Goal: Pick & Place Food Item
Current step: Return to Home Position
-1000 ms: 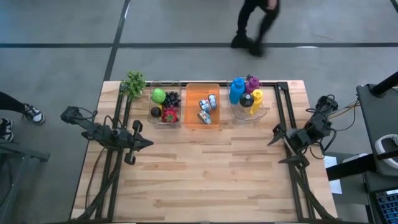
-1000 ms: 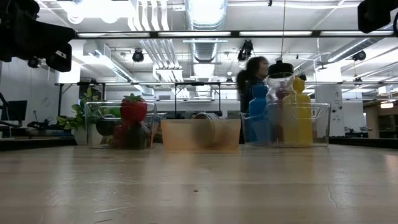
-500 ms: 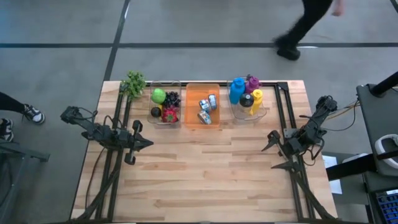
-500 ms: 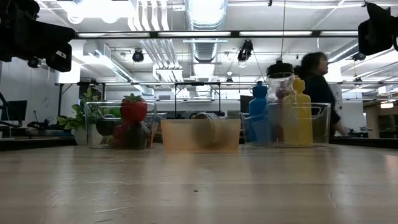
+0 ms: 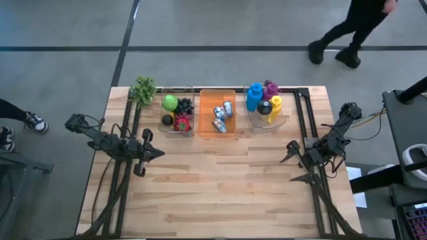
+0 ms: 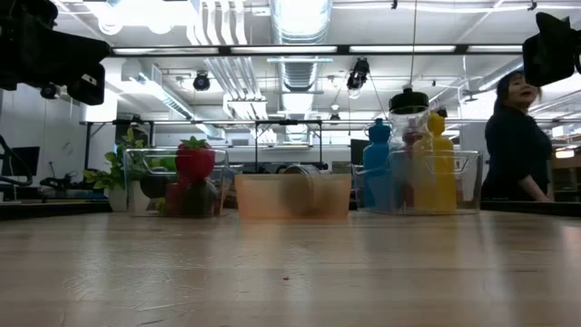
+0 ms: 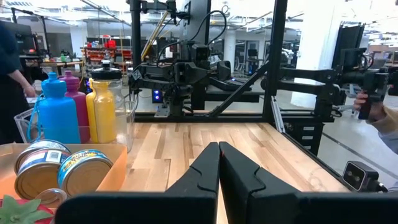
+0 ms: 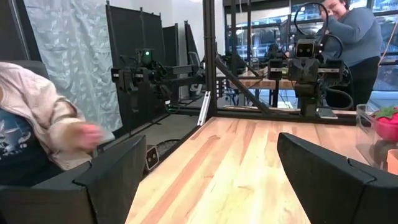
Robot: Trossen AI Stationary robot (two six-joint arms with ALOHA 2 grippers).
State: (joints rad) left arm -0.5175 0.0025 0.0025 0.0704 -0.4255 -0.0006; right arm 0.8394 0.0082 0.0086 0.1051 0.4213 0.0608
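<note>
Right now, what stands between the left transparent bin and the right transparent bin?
The orange bin, with tuna cans inside, stands between them. The high view shows this most clearly, and the low view shows it too.

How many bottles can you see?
4, all in the right transparent bin: blue bottle, pink bottle, yellow bottle, and clear bottle with a black cap. None seems hidden.

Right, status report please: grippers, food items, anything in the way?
Left gripper shut, empty, parked left. Right gripper open, empty, parked right. Tuna cans in orange bin. Person beyond table.
</note>
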